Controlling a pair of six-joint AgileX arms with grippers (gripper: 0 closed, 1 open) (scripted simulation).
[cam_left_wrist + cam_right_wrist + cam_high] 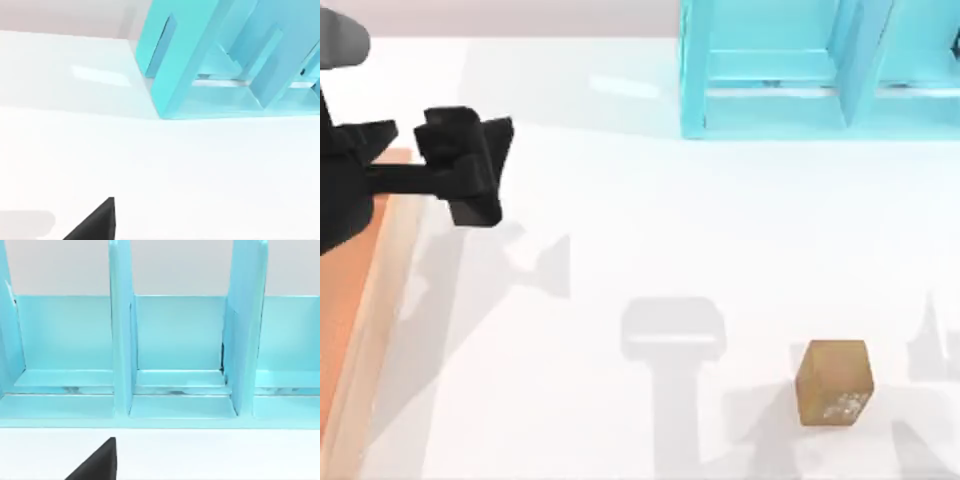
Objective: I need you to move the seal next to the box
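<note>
Seal [834, 384] lies well apart from left claw [470, 165], toward table's right.

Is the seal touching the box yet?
Apart. The top view shows the seal near the table's lower right, with bare white table between it and the box at the left edge.

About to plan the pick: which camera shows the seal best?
The top view: the seal sits in full on the table's near right, speckled mark visible. Both wrist views face the turquoise shelf frame instead.
</note>
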